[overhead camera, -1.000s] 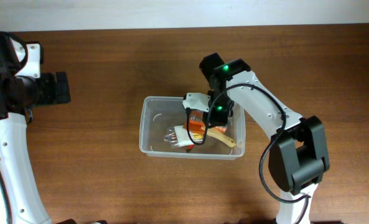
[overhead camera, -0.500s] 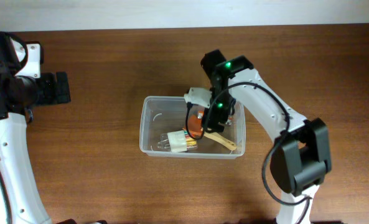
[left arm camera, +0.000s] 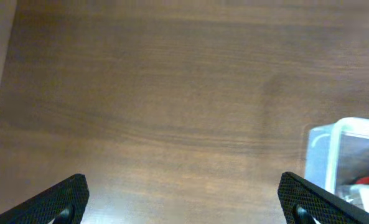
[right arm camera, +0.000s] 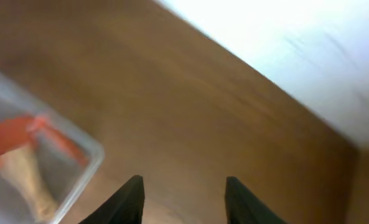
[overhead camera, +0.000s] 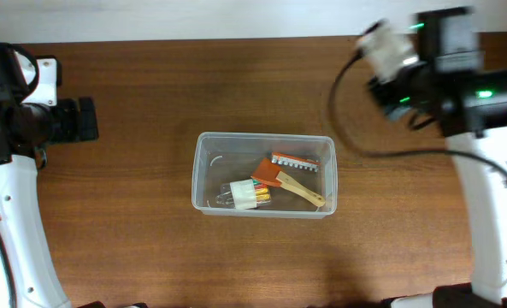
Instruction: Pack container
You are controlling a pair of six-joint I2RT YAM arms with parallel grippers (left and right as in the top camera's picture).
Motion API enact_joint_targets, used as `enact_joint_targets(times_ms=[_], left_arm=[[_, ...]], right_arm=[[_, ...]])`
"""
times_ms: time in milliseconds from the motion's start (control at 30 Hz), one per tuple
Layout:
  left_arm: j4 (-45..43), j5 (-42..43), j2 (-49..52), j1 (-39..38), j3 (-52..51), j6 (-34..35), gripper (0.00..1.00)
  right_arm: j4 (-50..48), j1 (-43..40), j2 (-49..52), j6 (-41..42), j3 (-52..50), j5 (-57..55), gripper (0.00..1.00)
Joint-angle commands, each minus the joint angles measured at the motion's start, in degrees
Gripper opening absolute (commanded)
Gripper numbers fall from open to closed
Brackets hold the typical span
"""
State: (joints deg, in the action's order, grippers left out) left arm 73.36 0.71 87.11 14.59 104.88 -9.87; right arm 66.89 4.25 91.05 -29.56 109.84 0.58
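The clear plastic container [overhead camera: 203, 171] stands at the table's middle. In it lie an orange scraper with a wooden handle [overhead camera: 276, 179], a metal toothed piece [overhead camera: 296, 161] and a white bundle of coloured sticks [overhead camera: 244, 197]. My right gripper [overhead camera: 383, 44] is blurred, high at the back right and far from the container. In its wrist view its fingers [right arm camera: 184, 186] are open and empty, with the container's corner [right arm camera: 84, 168] and the scraper [right arm camera: 10, 134] at the lower left. My left gripper [overhead camera: 84, 120] is at the far left, wide open and empty [left arm camera: 184, 190].
The brown wooden table [overhead camera: 133, 257] runs to a pale wall strip [overhead camera: 236, 17] at the back. The left wrist view shows bare wood and the container's end [left arm camera: 343, 149] at the right edge.
My right arm has come out of the container and swung up to the back right. The orange scraper and the other items stay in the container. The left arm has not moved.
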Motion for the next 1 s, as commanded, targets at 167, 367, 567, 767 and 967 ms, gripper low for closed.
enact_joint_targets(times_ms=[167,367,567,767,967], left_arm=[[-14.6,4.5,1.9,-10.8,0.2,-3.9,0.99],[-26.0,4.0,6.3,-13.8,0.2,-4.0,0.99],[-22.0,0.8,7.3,-13.9,-1.8,-3.9,0.99],[-29.0,0.8,-3.7,-13.8,-16.6,-3.9,0.99],[-41.6,0.8,-20.7,-13.9,-38.1,-3.9,0.99]], right_arm=[[-8.8,-20.4,2.4,16.0,0.1,7.0,0.99],[-12.5,-21.8,4.3,11.5,0.0,10.3,0.99],[-10.8,-22.0,3.3,7.1,-4.8,6.0,0.99],[-17.1,-21.9,-5.8,6.0,-20.4,6.5,0.99],[-33.6,-21.2,-24.0,6.0,-46.2,6.8,0.99]])
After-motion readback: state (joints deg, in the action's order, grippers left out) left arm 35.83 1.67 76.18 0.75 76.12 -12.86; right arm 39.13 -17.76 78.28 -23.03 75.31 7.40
